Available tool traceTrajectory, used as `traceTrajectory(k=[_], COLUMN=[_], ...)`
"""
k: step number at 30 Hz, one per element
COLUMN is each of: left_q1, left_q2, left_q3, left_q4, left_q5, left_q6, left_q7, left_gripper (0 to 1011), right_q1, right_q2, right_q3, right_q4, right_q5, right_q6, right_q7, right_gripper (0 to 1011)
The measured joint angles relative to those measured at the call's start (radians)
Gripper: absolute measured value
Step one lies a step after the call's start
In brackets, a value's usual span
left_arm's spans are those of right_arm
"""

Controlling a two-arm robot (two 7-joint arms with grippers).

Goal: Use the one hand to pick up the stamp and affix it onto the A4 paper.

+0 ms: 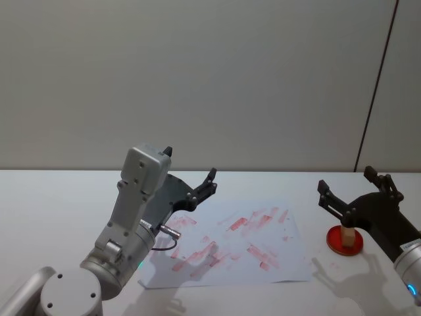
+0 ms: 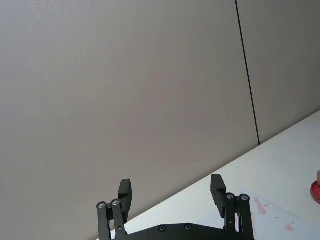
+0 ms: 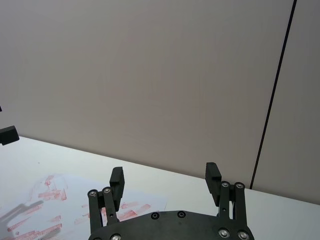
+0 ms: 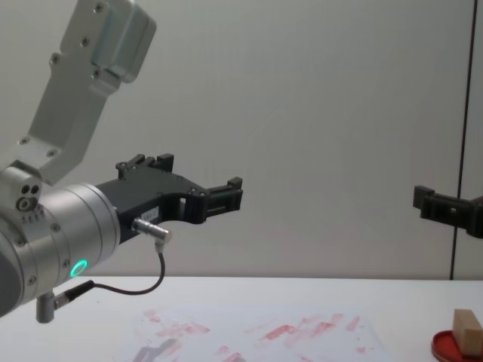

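One stamp (image 1: 346, 235), upright on one round red ink pad (image 1: 335, 243), near the right side of the white table (image 1: 66, 197), just off the right edge of one A4 paper (image 1: 289, 260) smeared with many red prints. Two grippers: right gripper (image 1: 346, 181) raised well above the stamp, fingers spread wide, gripping nothing; left gripper (image 1: 191, 164) held up over the sheet's left part, likewise spread and empty. Behind, a plain grey wall (image 1: 197, 79) with one dark vertical seam (image 1: 378, 85) at the right.
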Motion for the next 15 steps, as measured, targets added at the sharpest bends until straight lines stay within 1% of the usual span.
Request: traceTrajectory(k=[15], left_q1=[0.000], left_q2=[0.000], left_q3=[0.000], left_q4=[0.000], left_q5=[0.000], left_q6=[0.000], left_q7=[0.000], left_gripper=[1003], right_q1=[0.000], right_q2=[0.000], right_q3=[0.000], right_q4=[0.000], right_q5=[0.000], right_q6=[0.000], right_q7=[0.000], right_gripper=[1001])
